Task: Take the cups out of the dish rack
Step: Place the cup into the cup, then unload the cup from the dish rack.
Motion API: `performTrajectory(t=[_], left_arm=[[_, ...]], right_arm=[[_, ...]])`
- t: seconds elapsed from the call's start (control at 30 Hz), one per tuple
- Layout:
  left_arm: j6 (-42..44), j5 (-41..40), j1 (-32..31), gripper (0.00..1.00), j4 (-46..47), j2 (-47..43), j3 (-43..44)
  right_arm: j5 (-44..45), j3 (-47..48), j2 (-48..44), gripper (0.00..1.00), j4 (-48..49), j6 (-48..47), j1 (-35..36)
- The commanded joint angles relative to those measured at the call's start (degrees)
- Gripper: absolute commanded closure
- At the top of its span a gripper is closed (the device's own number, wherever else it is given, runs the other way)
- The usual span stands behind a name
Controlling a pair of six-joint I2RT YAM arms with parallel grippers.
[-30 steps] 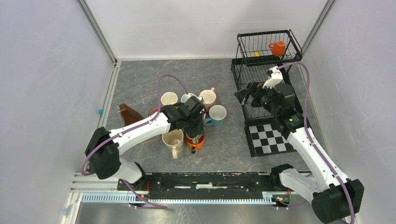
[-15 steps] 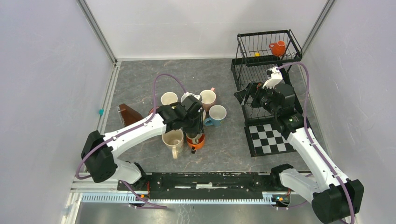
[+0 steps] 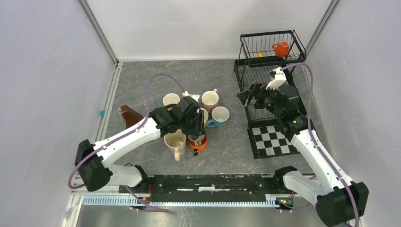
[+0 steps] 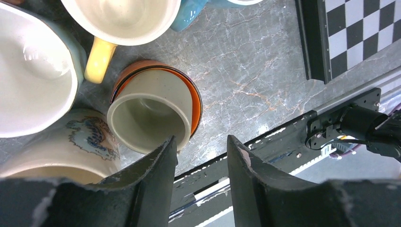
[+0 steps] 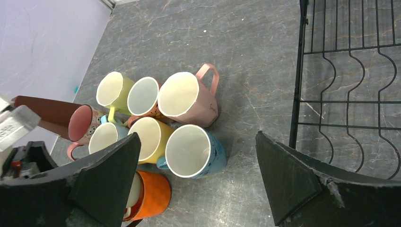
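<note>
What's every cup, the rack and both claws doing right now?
dish rack: holds one orange cup, upper tier
table cups: upright, bunched together
grey cup: tilted, nested in an orange mug
left gripper: open, over the grey cup
right gripper: wide open, empty

One orange cup (image 3: 281, 48) sits in the top basket of the black dish rack (image 3: 272, 33). On the grey table (image 3: 142, 80), many cups (image 3: 210, 100) stand close together. The left pincer (image 3: 199, 129) hangs over a second orange cup (image 3: 199, 144). The right pincer (image 3: 249, 96) is just beside the rack's lower part.
</note>
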Motion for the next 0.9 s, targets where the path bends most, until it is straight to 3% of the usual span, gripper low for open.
performTrajectory(t=[0.0,0.27,0.53,0.7,0.87], left_arm=[[3.6,-1.2,0.1,0.48,-1.0,-3.6,3.7],[4.8,-0.2,0.1,0.38,-1.4,-5.6,5.9],[6.6,0.1,0.1,0.00,-1.1,-9.0,8.1],[7.6,0.3,0.1,0.00,-0.4,-11.3,8.6],[8.3,0.8,0.2,0.00,0.3,-13.6,8.8]], right_arm=[[0.8,2.6,-0.5,0.02,0.5,-0.7,-0.2],[1.8,5.0,0.0,0.02,-1.1,-1.3,-0.2],[3.3,8.2,0.5,0.02,-2.7,-2.2,-0.1],[5.0,10.9,1.1,0.02,-4.2,-3.4,-0.2],[11.5,19.6,4.2,0.02,-9.2,-8.4,-0.1]])
